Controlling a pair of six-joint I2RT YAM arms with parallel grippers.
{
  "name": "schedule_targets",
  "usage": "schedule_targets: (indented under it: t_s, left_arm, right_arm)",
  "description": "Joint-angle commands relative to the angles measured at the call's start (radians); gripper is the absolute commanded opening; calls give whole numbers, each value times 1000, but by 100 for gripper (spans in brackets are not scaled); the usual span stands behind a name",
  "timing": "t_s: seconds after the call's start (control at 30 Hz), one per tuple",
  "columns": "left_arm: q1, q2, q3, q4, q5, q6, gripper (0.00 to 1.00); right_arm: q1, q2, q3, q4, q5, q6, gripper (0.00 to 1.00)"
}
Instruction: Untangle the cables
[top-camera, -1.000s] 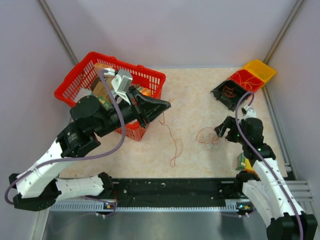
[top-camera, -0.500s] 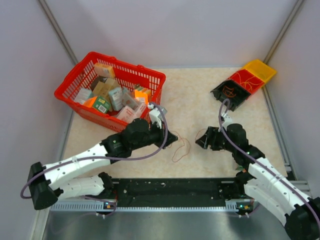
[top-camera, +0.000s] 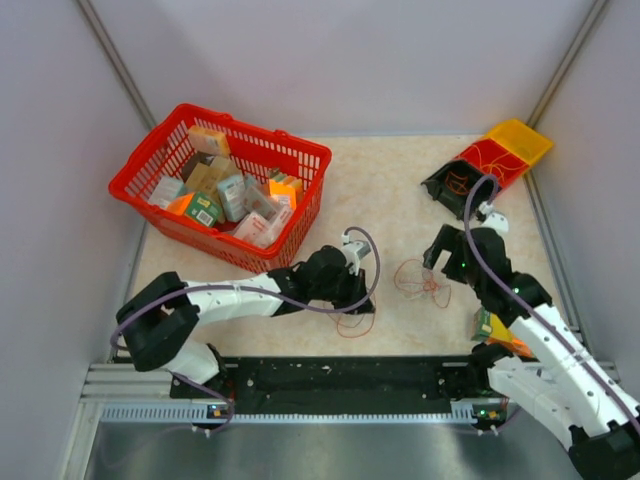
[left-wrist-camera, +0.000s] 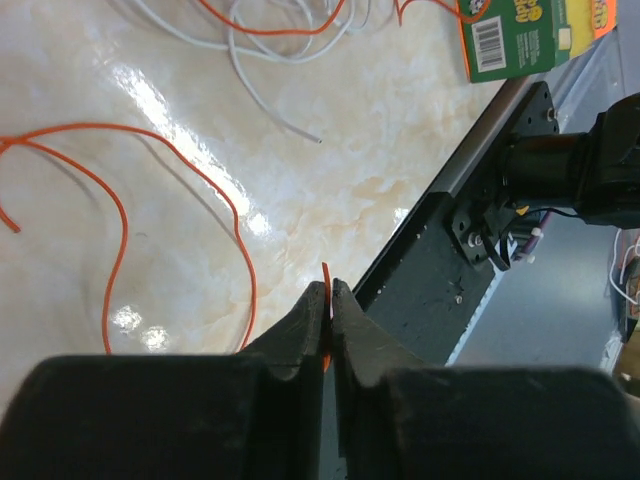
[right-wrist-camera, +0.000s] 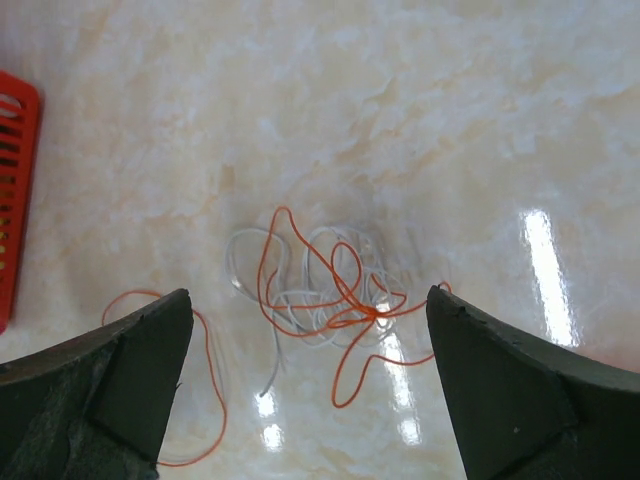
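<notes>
While the left claw (left-wrist-camera: 330, 290) is pinched shut on an orange wire (left-wrist-camera: 235, 215), a short stub poking up past its closed tips, the right claw (right-wrist-camera: 308, 297) hangs spread wide and holds nothing. The tangle (right-wrist-camera: 325, 290) lies on the table (right-wrist-camera: 450, 120) directly beneath that open claw, between its two fingers. It is orange loops laid over whitish ones, with a tight crossing on its 3 o'clock side.

From above, the left claw sits near the tangle at about its 8 o'clock, apart from it, and the held wire curls loosely on the table beside it. Whether that wire runs back into the bundle I can't tell.

Further out, the basket (top-camera: 230, 150) stands at 11 o'clock from the left claw. The bins (top-camera: 490, 160) are at 1 o'clock from the right claw and a green box (top-camera: 483, 325) at its 5 o'clock.

To my eye the step in hand is the right claw coming down for its own strand. I'd have it drop straight and close on one outer loop, a whitish one at the rim, not on the crossing, where a squeeze would gather several strands at once. The left should then draw its wire low along the table toward 9 o'clock, slowly. If the whole bundle slides instead of loosening, ease off, since a hard pull may cinch that crossing.
</notes>
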Motion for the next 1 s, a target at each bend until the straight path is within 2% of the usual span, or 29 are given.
schedule_targets:
  t_s: [0.0,0.1,0.17,0.23,0.33,0.4,0.53,0.63,0.77,0.9,0.97]
  left_arm:
    - [8,18,-3,145,54,-28,24]
    - [8,-3,-44,177,52,-32,52]
    - [8,-39,-60,180,55,-17,63]
    - [8,-86,-72,160,43,1,68]
    - [8,-210,-93,111,-3,38,73]
    - [8,-310,-107,38,-56,63,77]
    - [8,-546,-145,-76,-178,104,77]
    - [9,-736,-227,-84,-251,109,77]
    - [8,-911,-382,-12,-316,68,79]
    - [6,-938,-516,140,-244,-21,79]
    - [6,-909,-575,238,-212,-70,79]
  right_arm:
    - [7,67,119,-107,49,-25,99]
    - [5,-8,76,-60,40,-25,99]
    - [7,-31,55,-17,-56,-57,99]
    - [7,-31,26,32,-162,-76,99]
    - [20,-40,-36,141,-316,-91,99]
    - [45,-40,-66,193,-356,-83,99]
    - [150,29,-79,295,-378,-68,97]
    - [299,163,-51,345,-284,-25,93]
    - [387,413,-11,359,-134,194,94]
    - [454,552,27,375,-4,318,99]
    - [476,611,64,311,78,410,99]
